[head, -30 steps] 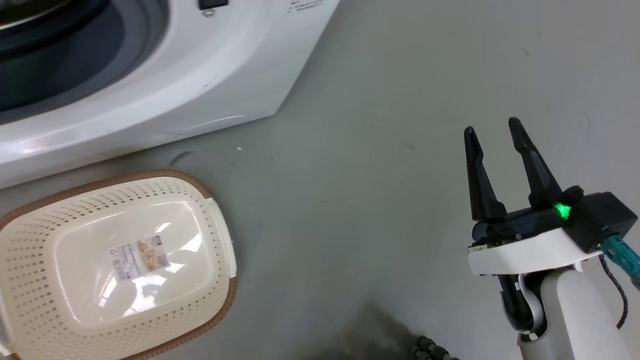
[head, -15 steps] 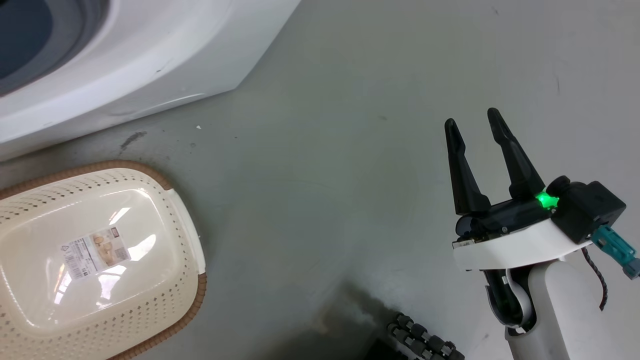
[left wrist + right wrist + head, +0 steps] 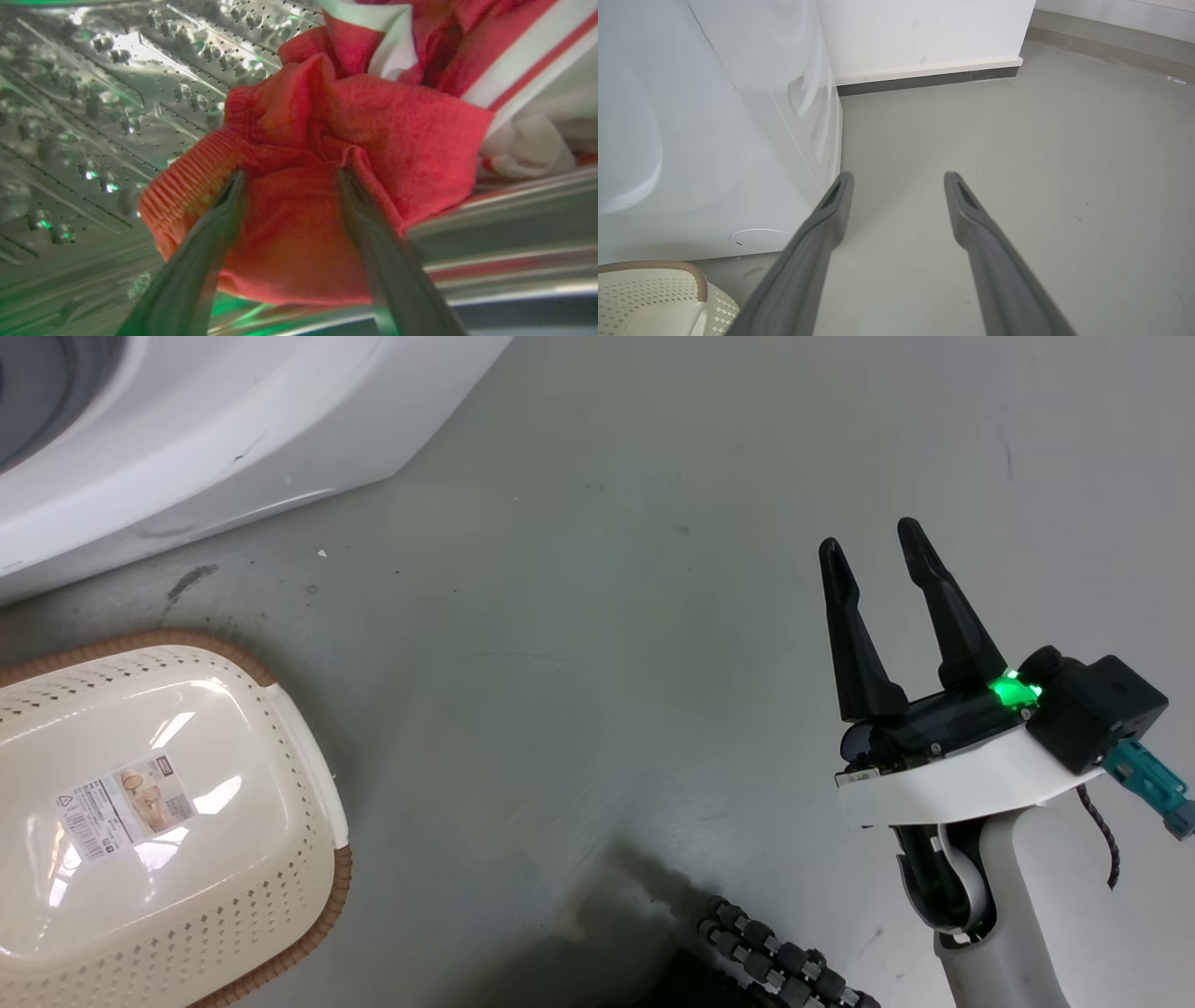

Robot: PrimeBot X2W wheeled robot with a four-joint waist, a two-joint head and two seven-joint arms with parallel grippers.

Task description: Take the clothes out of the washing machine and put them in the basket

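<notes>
The left gripper (image 3: 289, 179) is reaching deep inside the washing machine (image 3: 233, 420). Its two dark fingers point into the perforated steel drum (image 3: 93, 93). The jaws stand spread apart with a bunched fold of the clothes (image 3: 397, 126) between them, and the fingertips (image 3: 236, 186) press into the red fabric without having clamped it. A ribbed red cuff (image 3: 187, 182) juts out on the left of that view. Behind the bunch there is more cloth, red with broad white bands and a thin red stripe. All the fabric I can see lies in the drum, resting against its curved wall.

Outside the machine, the basket (image 3: 280, 905) sits upright on the grey floor (image 3: 579, 663), close to the washer's lower front edge but not touching it. The paper label (image 3: 121, 803) on its glossy cream bottom shows plainly, and the brown woven-look rim runs around the perforated sides.

The right gripper (image 3: 873, 537) hangs above bare floor, well apart from the basket and to the right of the washer. Its jaws are wide open and grip nothing, and a green light (image 3: 1006, 691) glows at the base of its fingers. A dark segmented cable chain (image 3: 775, 961) lies on the floor below it. The right wrist view looks past the fingers and along the washer's white side panel to a white wall with a dark skirting strip (image 3: 924, 84).
</notes>
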